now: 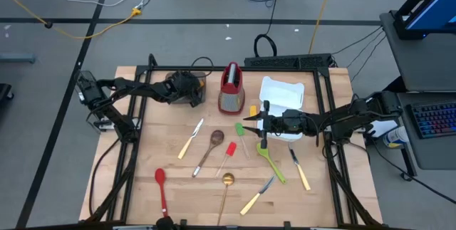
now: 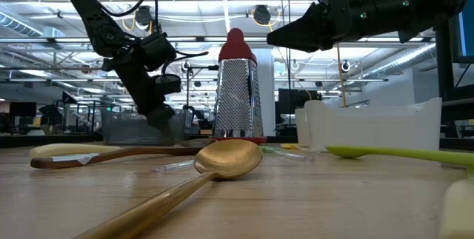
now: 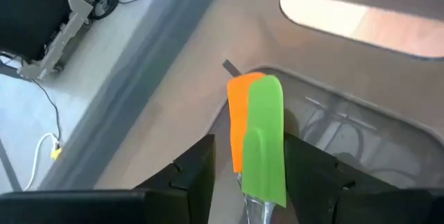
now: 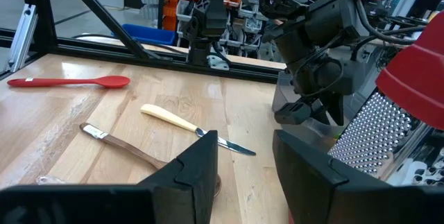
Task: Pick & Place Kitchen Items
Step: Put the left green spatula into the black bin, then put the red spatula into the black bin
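Left gripper (image 1: 191,92) at back-left of worktop (image 1: 142,166), over brown bin (image 1: 187,80); fingers (image 3: 191,175) spread, not yet released. Green spatula (image 3: 266,137) and orange one (image 3: 239,120) just ahead between fingers, heads into bin, long axis along finger line; still held by handles. Right gripper (image 1: 251,124) mid-worktop by white tray (image 1: 281,95), fingers (image 4: 198,172) parted, holding nothing. Remaining utensils on worktop include: wooden spoon (image 1: 211,144), three yellow knives (image 1: 188,142), red spoon (image 1: 161,187), gold spoon (image 1: 226,191), small red and green spatulas, large lime spatula. Wooden spoon and one knife toward front-left of right gripper, axes diagonal; right arm nearer.
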Controlling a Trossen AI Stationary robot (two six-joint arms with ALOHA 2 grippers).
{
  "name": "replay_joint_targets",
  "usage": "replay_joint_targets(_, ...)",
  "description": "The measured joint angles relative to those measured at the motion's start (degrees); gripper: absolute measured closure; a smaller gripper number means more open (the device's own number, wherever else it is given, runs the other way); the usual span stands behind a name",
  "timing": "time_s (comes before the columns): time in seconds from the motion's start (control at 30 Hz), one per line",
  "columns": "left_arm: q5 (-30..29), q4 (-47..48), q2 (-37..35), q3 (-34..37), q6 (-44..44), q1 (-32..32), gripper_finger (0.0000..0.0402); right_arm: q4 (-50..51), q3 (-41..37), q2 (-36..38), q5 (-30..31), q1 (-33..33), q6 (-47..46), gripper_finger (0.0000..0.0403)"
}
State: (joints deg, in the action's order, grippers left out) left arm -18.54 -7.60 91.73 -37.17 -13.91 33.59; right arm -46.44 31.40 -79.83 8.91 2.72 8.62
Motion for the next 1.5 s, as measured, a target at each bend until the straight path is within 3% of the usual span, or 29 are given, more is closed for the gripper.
replay_joint_targets(0.37, -2.52, 1.65, -0.05, -4.39, -1.12, -3.81, 0.0240, 0.04, 0.00, 0.00, 0.00, 0.00, 0.00, 0.0271)
replay_joint_targets(0.63, -2.52, 11.70, -3.78, -10.39, -1.53, -6.36, 0.0240, 0.07, 0.00, 0.00, 0.00, 0.00, 0.00, 0.0271)
replay_joint_targets(1.17, -1.82, 18.44, -18.98, -12.85, 14.33, -17.59, 0.0240, 0.09, 0.00, 0.00, 0.00, 0.00, -0.02, 0.0271)
replay_joint_targets(1.5, 0.05, 23.90, -20.93, -12.81, 21.31, -26.43, 0.0240, 0.08, 0.00, 0.00, 0.00, 0.00, -0.02, 0.0271)
